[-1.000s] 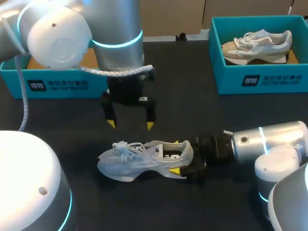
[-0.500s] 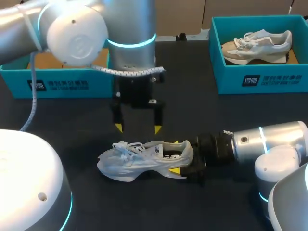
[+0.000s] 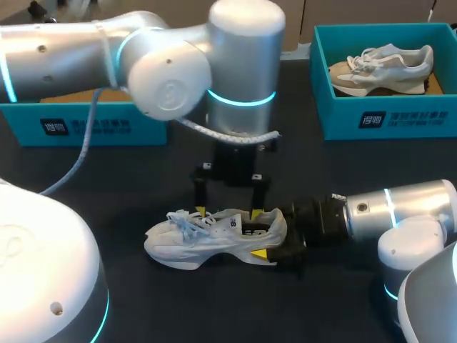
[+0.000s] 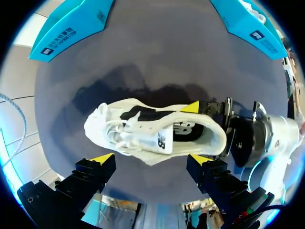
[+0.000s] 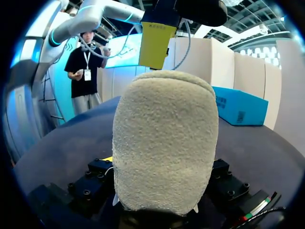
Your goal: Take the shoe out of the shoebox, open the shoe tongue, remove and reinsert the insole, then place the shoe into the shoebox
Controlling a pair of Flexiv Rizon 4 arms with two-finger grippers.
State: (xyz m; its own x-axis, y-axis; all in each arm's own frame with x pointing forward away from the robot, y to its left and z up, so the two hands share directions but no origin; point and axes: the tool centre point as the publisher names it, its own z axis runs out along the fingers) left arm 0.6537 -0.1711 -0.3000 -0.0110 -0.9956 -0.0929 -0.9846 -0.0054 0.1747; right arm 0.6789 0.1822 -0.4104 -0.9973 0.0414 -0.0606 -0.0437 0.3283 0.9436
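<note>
1. At the far left of the table (image 3: 107, 179) sits the left box (image 3: 86, 125), teal, with a strip of its brown floor showing behind my left arm (image 3: 71, 50).
2. That arm comes in from the left, crosses in front of the box and turns down near the middle of the table.
3. The left gripper (image 3: 227, 211) hangs straight down over the shoe (image 3: 207, 236). Its fingers are spread wide and hold nothing.
4. In the head view its yellow tips sit at the shoe's far edge, one by the laces and one by the collar. I cannot tell whether they touch it.
5. In the left wrist view the left gripper (image 4: 151, 160) has the shoe (image 4: 152, 131) just ahead of its parted tips, which frame the mid part of the shoe.
6. The shoe is white and lies on the table at the middle, well apart from both boxes. Its toe points left and its heel right, with the dark inside of the opening visible.
7. The right gripper (image 3: 260, 233) is clamped on the heel, one yellow tip on the far side and one on the near side.
8. In the right wrist view the heel (image 5: 164, 143) fills the space between the fingers, and one of the left gripper's yellow fingers (image 5: 157, 45) shows above it.
9. My right arm (image 3: 400, 211) lies low and level, coming in from the right.
10. At the far right stands the right box (image 3: 378, 118), teal, with a second shoe (image 3: 382, 68) lying inside it.
</note>
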